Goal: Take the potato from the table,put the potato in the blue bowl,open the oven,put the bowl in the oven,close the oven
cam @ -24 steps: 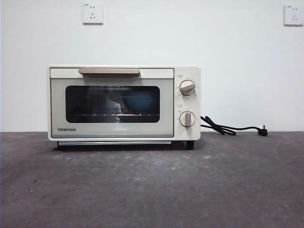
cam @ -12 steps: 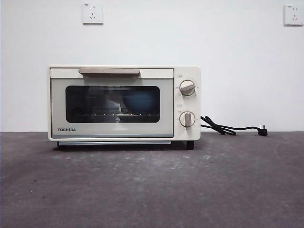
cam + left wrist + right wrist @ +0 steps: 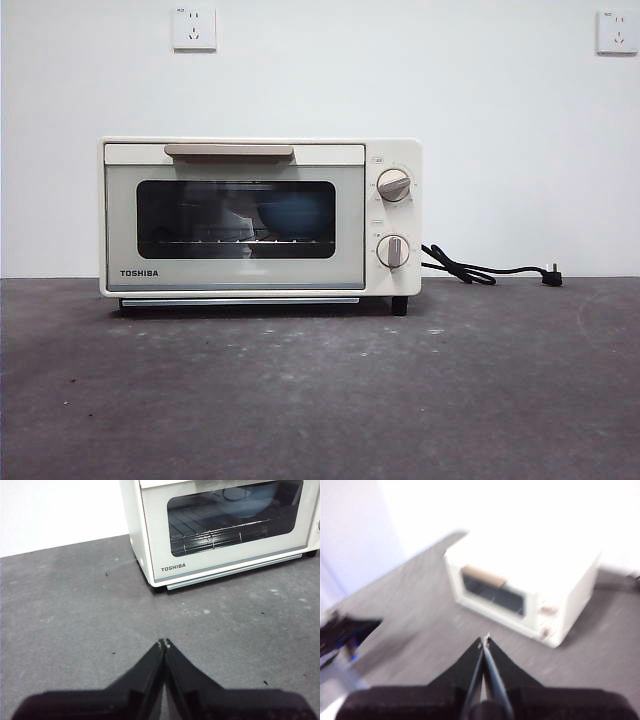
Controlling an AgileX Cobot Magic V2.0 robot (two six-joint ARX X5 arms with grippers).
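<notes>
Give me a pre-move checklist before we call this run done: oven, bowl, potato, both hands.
1. Oven door shut: ok, flush with the front in the front view, handle up.
2. Blue bowl inside on the rack: ok, seen through the glass.
3. Potato in the bowl: cannot tell, the bowl's wall and dark glass hide its inside.
4. Left hand free and off the oven: ok, shut on nothing, above bare table.
5. Right hand free: ok, shut and empty, well back from the oven; that view is blurred.
6. Power cord clear of the door: ok, lying beside the oven.
</notes>
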